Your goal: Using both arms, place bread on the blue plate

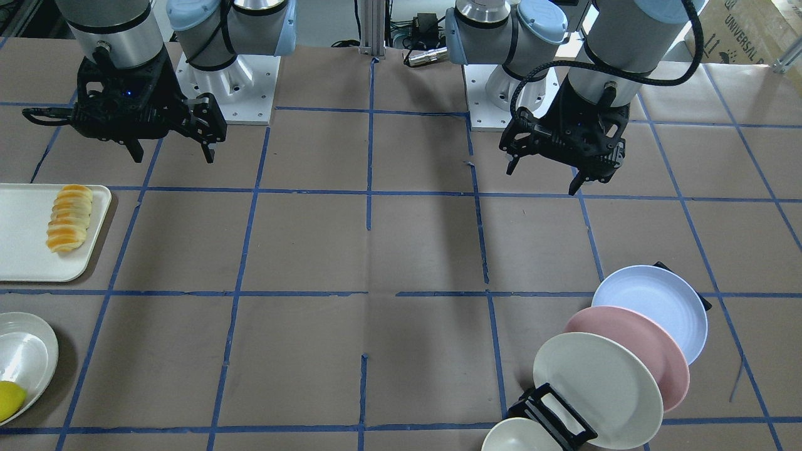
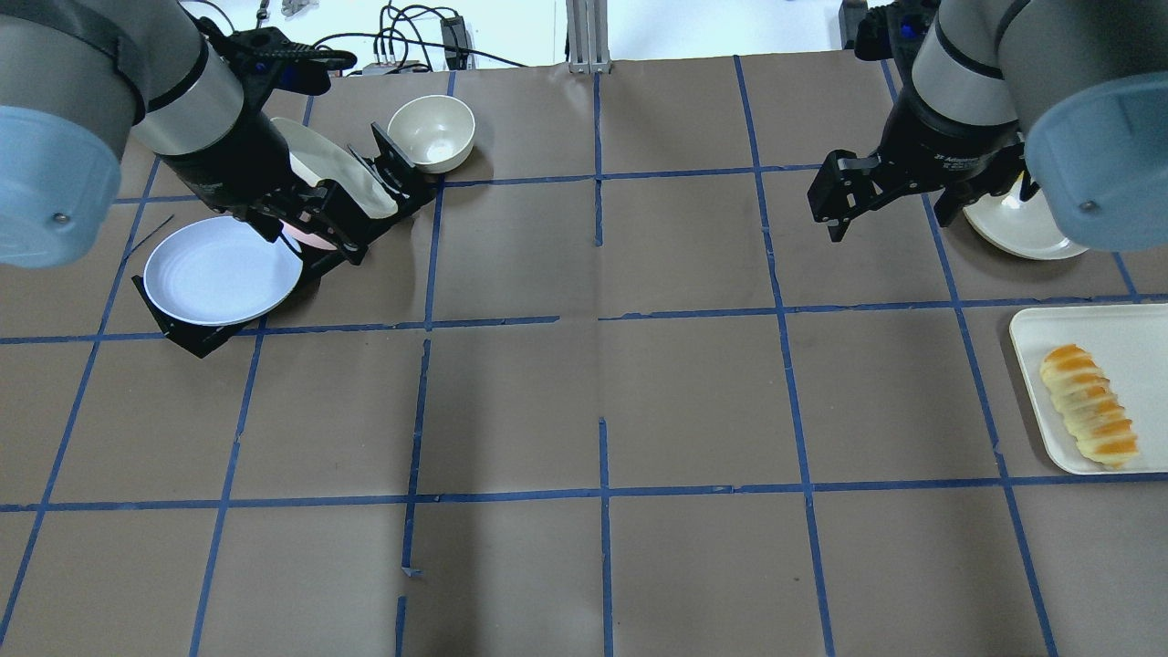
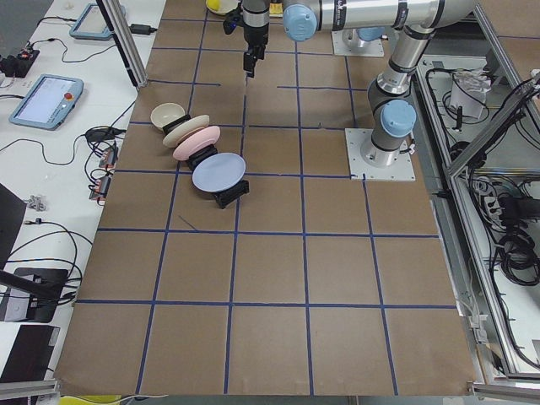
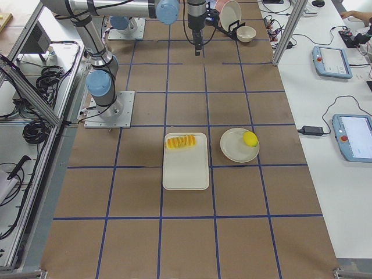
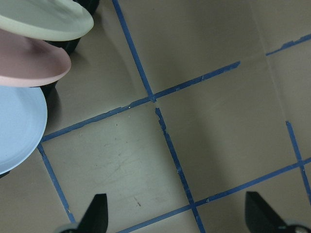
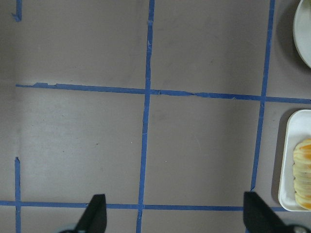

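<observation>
We look down on the table [image 2: 602, 383] from above and behind the left pincer [image 1: 542, 180] and right pincer [image 1: 172, 158], and again from across it, facing them. Two distant cameras look along it from either end. Each wrist camera looks down from close. Off to the left pincer's side we catch the blue plate [image 5: 19, 126], and off to the right pincer's side the tray [image 6: 290, 160] with bread [image 6: 303, 170]. Both also show in the overhead view.
</observation>
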You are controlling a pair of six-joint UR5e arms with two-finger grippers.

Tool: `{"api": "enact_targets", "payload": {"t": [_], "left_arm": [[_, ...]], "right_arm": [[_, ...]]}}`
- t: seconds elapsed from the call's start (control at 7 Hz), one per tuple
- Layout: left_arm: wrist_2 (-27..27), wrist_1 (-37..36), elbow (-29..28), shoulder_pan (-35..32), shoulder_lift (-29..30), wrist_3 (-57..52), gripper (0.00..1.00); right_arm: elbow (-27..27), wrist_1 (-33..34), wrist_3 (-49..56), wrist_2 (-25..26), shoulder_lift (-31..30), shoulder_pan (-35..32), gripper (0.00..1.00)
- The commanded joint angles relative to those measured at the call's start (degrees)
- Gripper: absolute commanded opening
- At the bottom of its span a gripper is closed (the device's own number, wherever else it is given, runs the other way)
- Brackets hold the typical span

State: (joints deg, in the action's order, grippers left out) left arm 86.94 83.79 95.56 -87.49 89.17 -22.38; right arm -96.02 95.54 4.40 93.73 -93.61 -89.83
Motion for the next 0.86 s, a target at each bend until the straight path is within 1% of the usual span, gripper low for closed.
{"api": "enact_targets", "payload": {"t": [0.0,0.29,0.43,0.57,0.71], "left_arm": [[-0.1,-0.6,0.2,-0.1,0.3,0.1,1.0],[-0.1,-0.6,0.2,-0.2,0.1,0.1,1.0],[-0.1,-0.6,0.3,-0.2,0.0,0.1,1.0],[-0.1,-0.6,0.4,-0.2,0.0,0.0,1.0],[0.0,-0.6,0.4,-0.2,0.0,0.0,1.0]], "right_arm": [[-0.1,0.0,2.2,-0.1,0.0,0.1,1.0],[-0.2,0.0,2.9,0.0,0.2,0.3,1.0],[-0.4,0.2,5.9,0.0,0.4,1.3,1.0],[-3.0,1.5,12.2,-0.1,0.4,5.7,0.99],[-7.1,6.2,22.0,0.6,0.4,12.7,0.97]]}}
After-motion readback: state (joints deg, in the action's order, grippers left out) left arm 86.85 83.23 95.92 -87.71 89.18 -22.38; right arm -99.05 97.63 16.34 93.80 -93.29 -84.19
